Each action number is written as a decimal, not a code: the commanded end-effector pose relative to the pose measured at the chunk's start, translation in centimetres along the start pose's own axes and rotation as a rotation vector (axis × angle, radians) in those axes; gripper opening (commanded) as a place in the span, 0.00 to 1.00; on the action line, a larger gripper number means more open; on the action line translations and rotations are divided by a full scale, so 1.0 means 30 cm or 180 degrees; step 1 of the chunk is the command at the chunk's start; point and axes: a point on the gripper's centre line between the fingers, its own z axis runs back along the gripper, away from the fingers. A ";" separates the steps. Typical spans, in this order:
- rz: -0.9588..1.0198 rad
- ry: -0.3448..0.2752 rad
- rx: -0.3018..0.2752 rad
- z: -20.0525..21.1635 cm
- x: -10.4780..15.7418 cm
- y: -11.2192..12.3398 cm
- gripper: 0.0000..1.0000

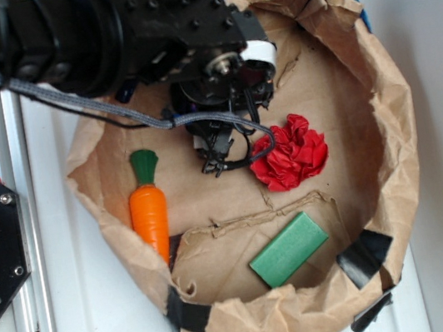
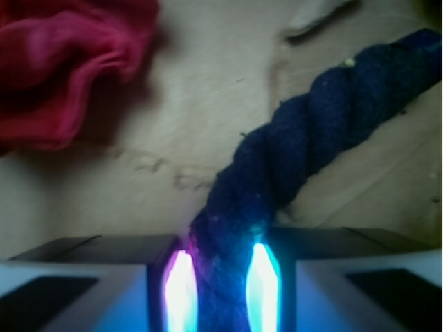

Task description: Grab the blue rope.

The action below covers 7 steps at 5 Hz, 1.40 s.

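The blue rope (image 2: 311,131) is thick, twisted and dark navy. In the wrist view it runs from the upper right down between my fingers. My gripper (image 2: 221,283) is shut on the rope, and both glowing pads (image 2: 180,290) press against its sides. In the exterior view my gripper (image 1: 217,151) points down onto the brown paper floor near the middle of the bag. There the arm and gripper hide the rope.
A crumpled red cloth (image 1: 291,153) lies just right of the gripper, a toy carrot (image 1: 149,207) to its left and a green block (image 1: 289,249) in front. The torn paper bag wall (image 1: 389,106) rings everything. A grey braided cable (image 1: 68,102) hangs from the arm.
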 end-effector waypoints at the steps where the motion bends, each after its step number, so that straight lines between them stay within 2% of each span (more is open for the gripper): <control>1: -0.0140 -0.0198 0.0043 0.179 0.041 -0.058 0.00; 3: -0.0039 -0.0240 0.0024 0.424 0.098 -0.061 0.00; 4: 0.0032 -0.0354 0.0030 0.472 0.127 -0.075 0.00; 5: -0.0025 -0.0398 -0.0069 0.514 0.134 -0.109 0.00; 6: -0.0067 -0.0323 0.0047 0.527 0.152 -0.185 0.00; 7: -0.0057 -0.0353 -0.0076 0.528 0.163 -0.225 0.00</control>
